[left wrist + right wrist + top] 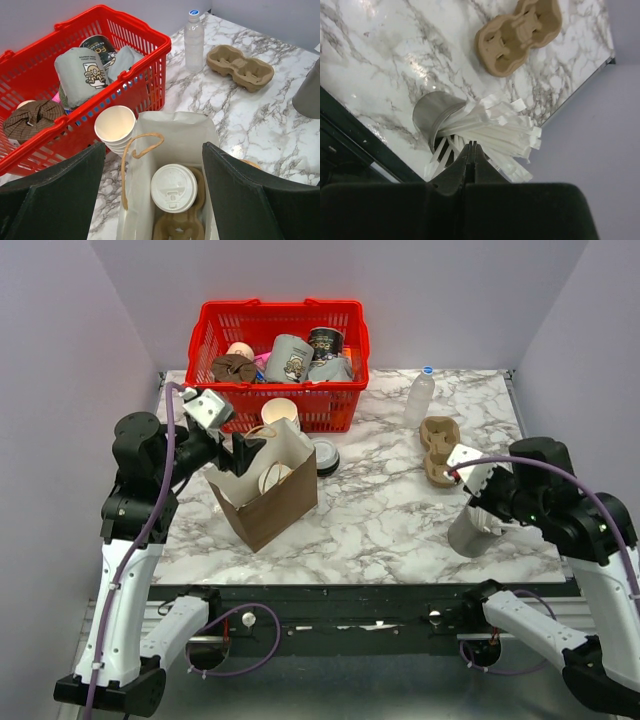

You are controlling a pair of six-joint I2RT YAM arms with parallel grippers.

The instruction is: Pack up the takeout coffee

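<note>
The takeout coffee [174,187], a cup under a white lid, stands in a brown cardboard carrier [186,226] at the bottom of the open paper bag [185,132]. From above, the bag [270,505] sits at the table's left with the cup's lid [273,477] showing inside. My left gripper [152,150] is open, its fingers in the air by the bag's mouth. My right gripper [471,144] is shut, its tips at the mouth of a metal tin [427,112] full of paper-wrapped straws [495,127]. Whether a straw is pinched between the tips does not show.
A red basket [275,307] at the back holds grey printed toilet paper rolls and a brown cloth item. Nested paper cups [115,125] stand beside the bag. Spare lids [326,455], a water bottle [420,397] and a second cardboard carrier [437,450] lie to the right.
</note>
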